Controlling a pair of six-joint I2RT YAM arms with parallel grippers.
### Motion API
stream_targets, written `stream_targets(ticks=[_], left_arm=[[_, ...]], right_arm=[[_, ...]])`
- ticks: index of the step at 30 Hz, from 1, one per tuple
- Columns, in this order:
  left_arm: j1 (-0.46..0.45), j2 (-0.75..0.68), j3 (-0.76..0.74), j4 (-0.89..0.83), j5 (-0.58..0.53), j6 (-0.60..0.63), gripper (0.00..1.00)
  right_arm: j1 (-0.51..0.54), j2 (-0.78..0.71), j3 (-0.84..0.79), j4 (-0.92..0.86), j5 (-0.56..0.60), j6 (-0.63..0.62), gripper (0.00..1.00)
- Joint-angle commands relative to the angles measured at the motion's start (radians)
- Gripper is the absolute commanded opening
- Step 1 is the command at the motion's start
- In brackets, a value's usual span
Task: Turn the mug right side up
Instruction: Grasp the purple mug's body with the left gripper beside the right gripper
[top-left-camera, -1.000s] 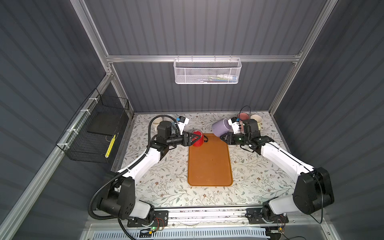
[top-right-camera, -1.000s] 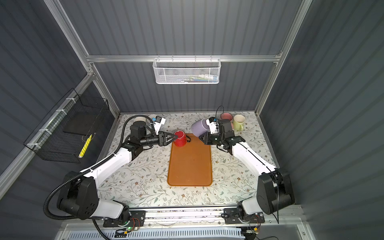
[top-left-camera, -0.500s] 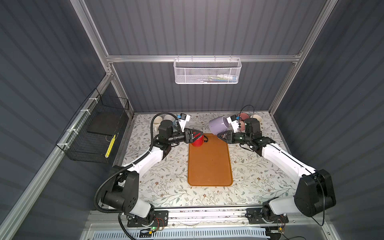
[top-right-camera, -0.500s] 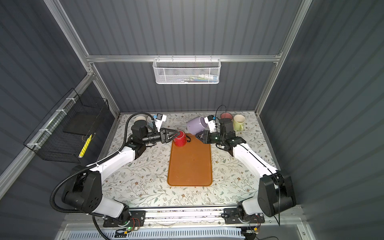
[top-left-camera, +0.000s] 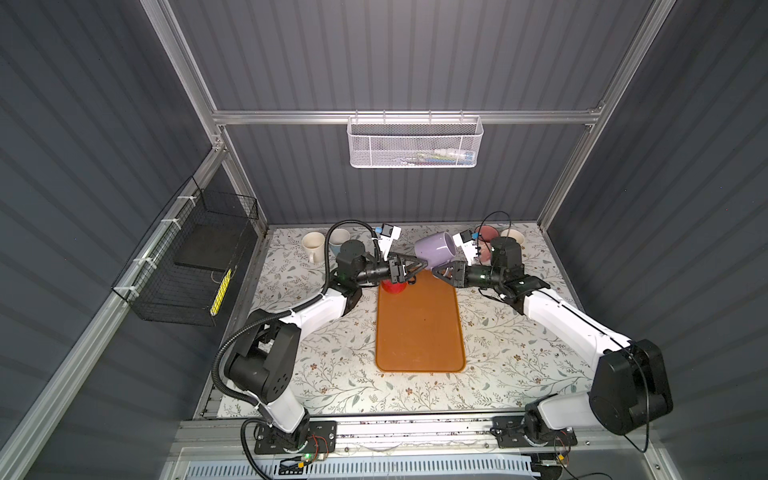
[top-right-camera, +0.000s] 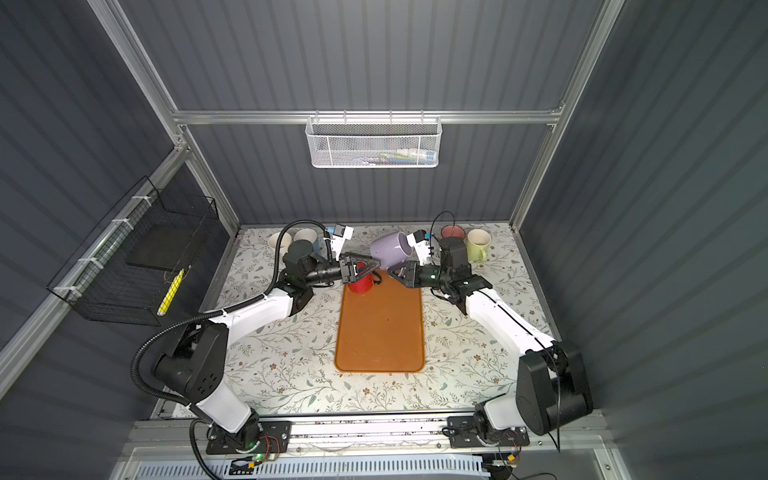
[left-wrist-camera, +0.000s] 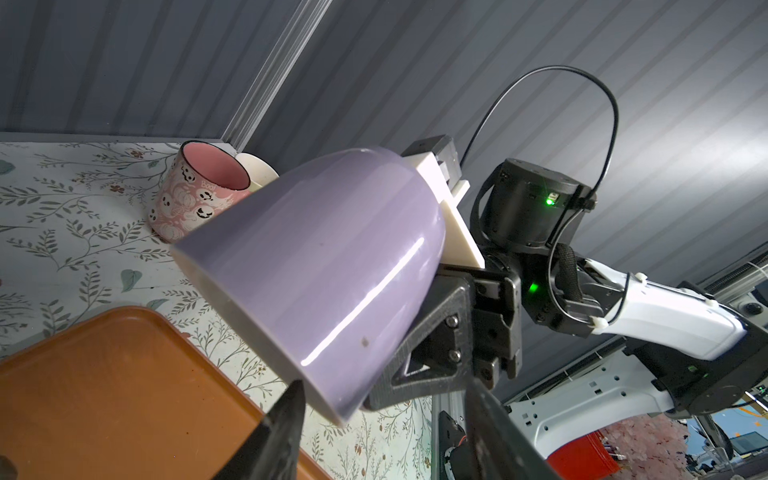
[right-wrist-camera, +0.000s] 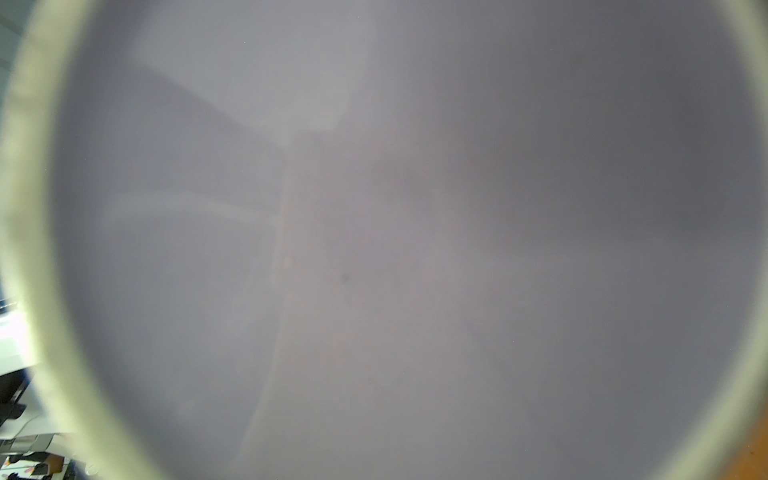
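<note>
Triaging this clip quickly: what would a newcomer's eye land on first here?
The lavender mug stands out: the right hand holds it in the air, tipped with its mouth slanting down over the far end of the orange tray. Opposite it, the open left hand points at its rim, above a red mug at the tray's far corner.

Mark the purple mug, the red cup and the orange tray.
purple mug (top-left-camera: 434, 249): in a top view, on its side wall.
red cup (top-right-camera: 360, 286): in a top view, on its lower wall.
orange tray (top-left-camera: 419, 328): in a top view, on its bare floor.
</note>
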Motion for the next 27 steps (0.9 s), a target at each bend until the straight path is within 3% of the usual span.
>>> stream_targets(ticks=[1, 27], left_arm=[[-0.006, 0.013, 0.045, 0.059, 0.015, -0.024, 0.61], [-0.014, 0.039, 0.084, 0.16, 0.01, -0.075, 0.56]], right_arm=[[-0.003, -0.041, -0.002, 0.095, -0.053, -0.013, 0.0], [0.032, 0.01, 0.017, 0.174, -0.108, 0.021, 0.0]])
